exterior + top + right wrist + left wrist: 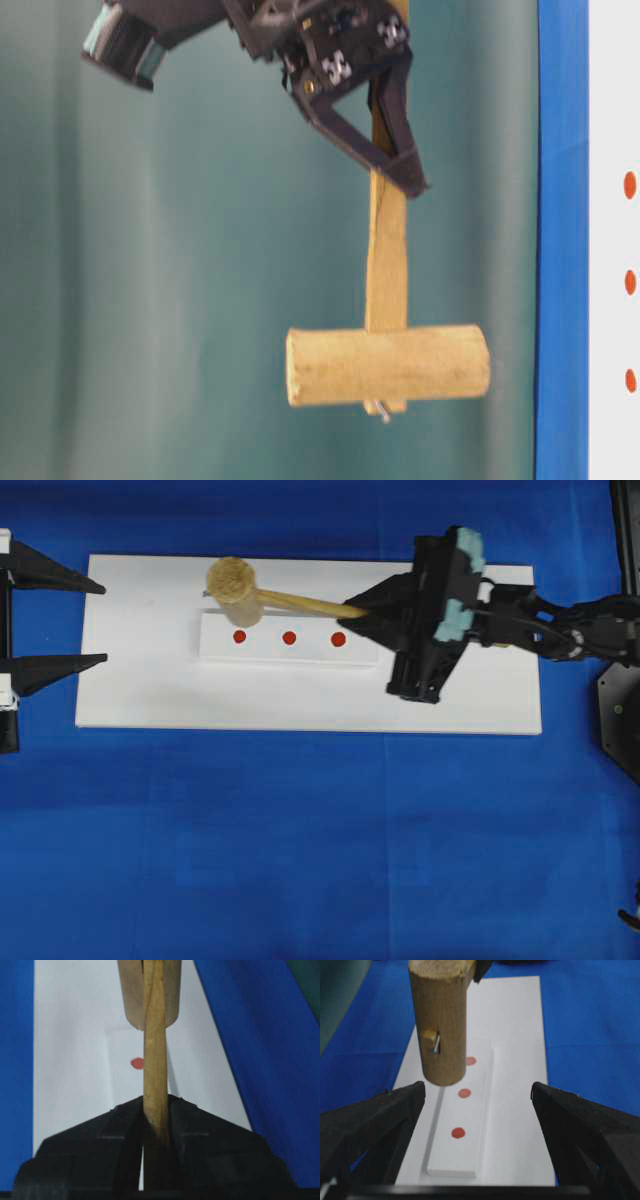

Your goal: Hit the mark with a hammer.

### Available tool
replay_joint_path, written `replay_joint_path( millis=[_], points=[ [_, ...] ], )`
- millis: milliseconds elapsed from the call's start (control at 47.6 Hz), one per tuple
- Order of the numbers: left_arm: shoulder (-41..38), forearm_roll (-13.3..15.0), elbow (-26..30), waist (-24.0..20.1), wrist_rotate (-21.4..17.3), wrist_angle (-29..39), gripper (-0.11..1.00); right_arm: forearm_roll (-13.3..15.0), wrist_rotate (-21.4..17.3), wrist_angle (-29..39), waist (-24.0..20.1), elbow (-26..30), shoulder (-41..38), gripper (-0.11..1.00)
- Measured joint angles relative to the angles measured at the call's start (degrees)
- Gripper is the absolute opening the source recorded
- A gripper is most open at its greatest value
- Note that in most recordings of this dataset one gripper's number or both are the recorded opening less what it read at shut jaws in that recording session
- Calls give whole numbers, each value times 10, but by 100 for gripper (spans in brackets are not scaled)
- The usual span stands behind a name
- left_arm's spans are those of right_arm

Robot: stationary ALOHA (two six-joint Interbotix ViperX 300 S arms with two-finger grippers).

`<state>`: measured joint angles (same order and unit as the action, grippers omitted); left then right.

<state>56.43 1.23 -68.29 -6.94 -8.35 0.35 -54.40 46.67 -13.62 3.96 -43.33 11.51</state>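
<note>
The hammer (233, 585), a tan wooden mallet, is held in the air over the white board (300, 700). My right gripper (365, 615) is shut on its slim handle (155, 1060). The thick head (442, 1025) hangs above the back edge of a raised white strip (290, 652), close to the leftmost of three red round marks (240, 636). The other marks (289, 637) (338, 638) lie along the strip. My left gripper (103, 623) is open and empty at the board's left end, facing the strip (452, 1160). The table-level view shows the head (388, 365) clear of the surface.
A blue cloth (300, 860) covers the table around the board. The right arm (560, 625) reaches in from the right edge. A dark arm base (620, 710) stands at the far right.
</note>
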Motion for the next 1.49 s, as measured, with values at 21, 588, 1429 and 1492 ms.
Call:
replay_joint_path(
  millis=[21,588,1429,1492],
  points=[
    [0,0,0,0,1,1,92,-1,0,-2,-2,5,-5,2],
    [1,0,0,0,2,2,92,-15,0,-11,-4,23,-30,2],
    [1,0,-1,1,2,2,92,-85,-7,-34,-12,14,-107,2],
    [1,0,-1,0,2,2,92,-81,-7,-34,-11,2,-82,2]
  ],
)
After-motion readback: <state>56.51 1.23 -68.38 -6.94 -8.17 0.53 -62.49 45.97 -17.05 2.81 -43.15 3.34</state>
